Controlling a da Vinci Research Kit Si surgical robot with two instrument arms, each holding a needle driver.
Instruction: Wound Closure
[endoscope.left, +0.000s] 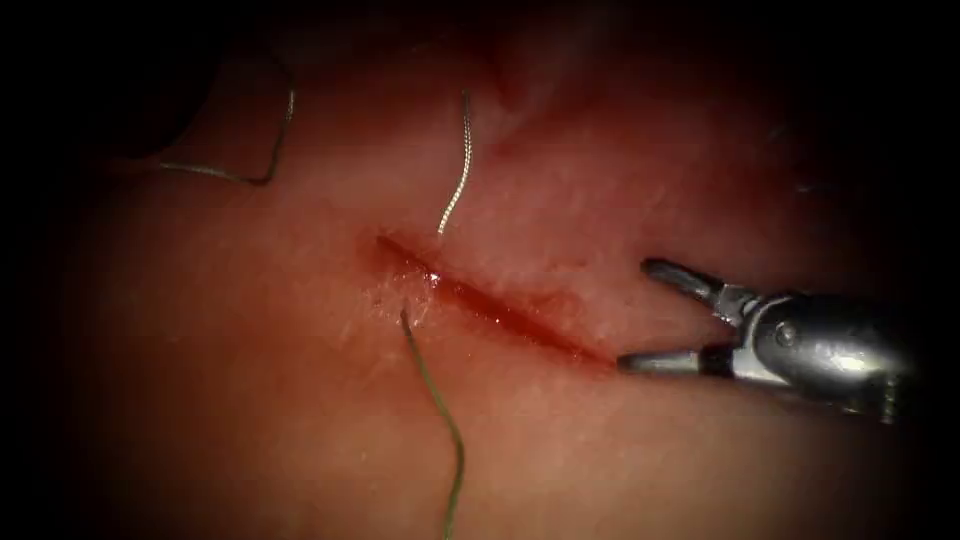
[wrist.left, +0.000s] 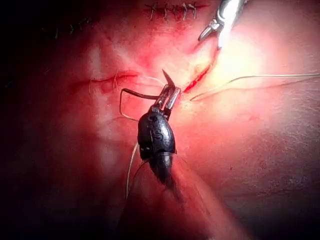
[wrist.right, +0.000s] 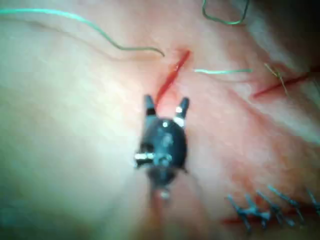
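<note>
Right tool (endoscope.left: 632, 315) at the right end of the cut (endoscope.left: 490, 305), jaws wide, holding nothing, left tool (wrist.left: 169, 96) clamped on the needle (wrist.left: 167, 78) near its tip, thread (endoscope.left: 440, 420) crossing the tissue (endoscope.left: 250, 400).

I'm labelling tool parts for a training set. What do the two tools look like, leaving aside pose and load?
The right tool has two slim, rounded, grey metal jaws on a shiny silver wrist with a round pivot pin. The left tool has short, pale metal jaws on a dark, glossy, bulbous wrist that narrows into its shaft. I see no cables or markings.
</note>
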